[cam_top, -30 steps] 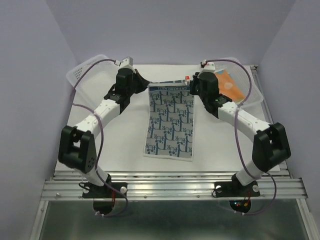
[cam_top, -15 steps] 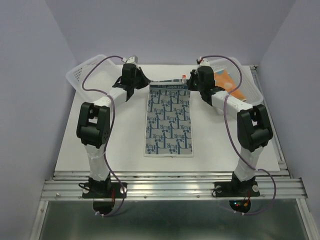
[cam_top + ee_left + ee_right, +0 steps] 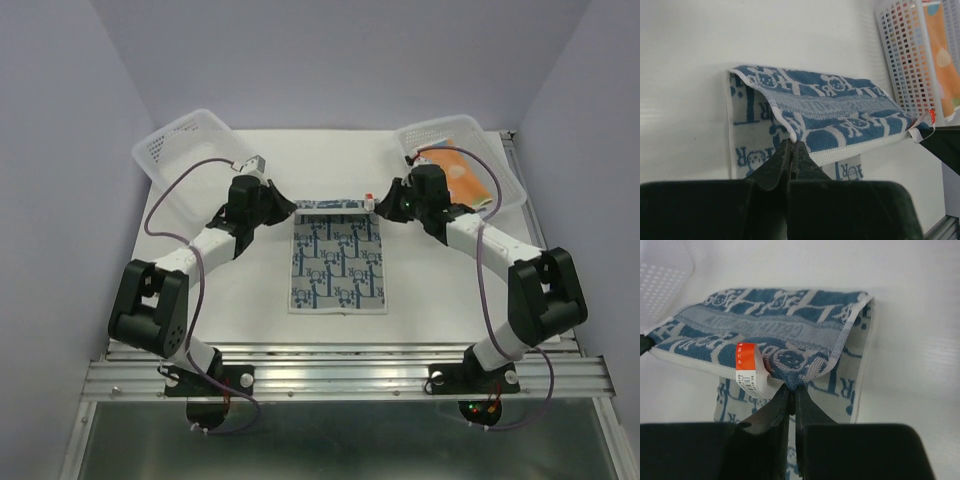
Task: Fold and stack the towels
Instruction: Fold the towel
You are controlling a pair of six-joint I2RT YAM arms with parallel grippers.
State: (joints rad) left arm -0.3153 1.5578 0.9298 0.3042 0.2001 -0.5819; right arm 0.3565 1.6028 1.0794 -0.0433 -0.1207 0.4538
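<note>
1. The blue-and-white towel (image 3: 338,262) is lying lengthwise mid-table, between the two arms. Its far edge is being held up and turned back over the rest.
2. The left gripper (image 3: 791,143) is clenching the far-left corner, and the right gripper (image 3: 790,388) is clenching the far-right corner. Both pairs of fingers are pressing tight on cloth.
3. A second ago the towel's far hem was already held up off the table, near the baskets. Now that hem is travelling toward the arms' bases, and the flat part is looking shorter. I judge that the first fold in half is under way but not finished, since the carried edge is hanging well short of the near hem.
4. The top view is showing the raised edge only as a thin strip. The wrist views are showing the darker face doubling over the paler one and sagging between the corners. The right wrist view is showing a red-and-white label (image 3: 749,369) just beside the fingertips.
5. Farther out, an orange towel (image 3: 462,178) is waiting in the right basket (image 3: 440,128). A second clear basket (image 3: 180,132) is sitting at the far left.
</note>
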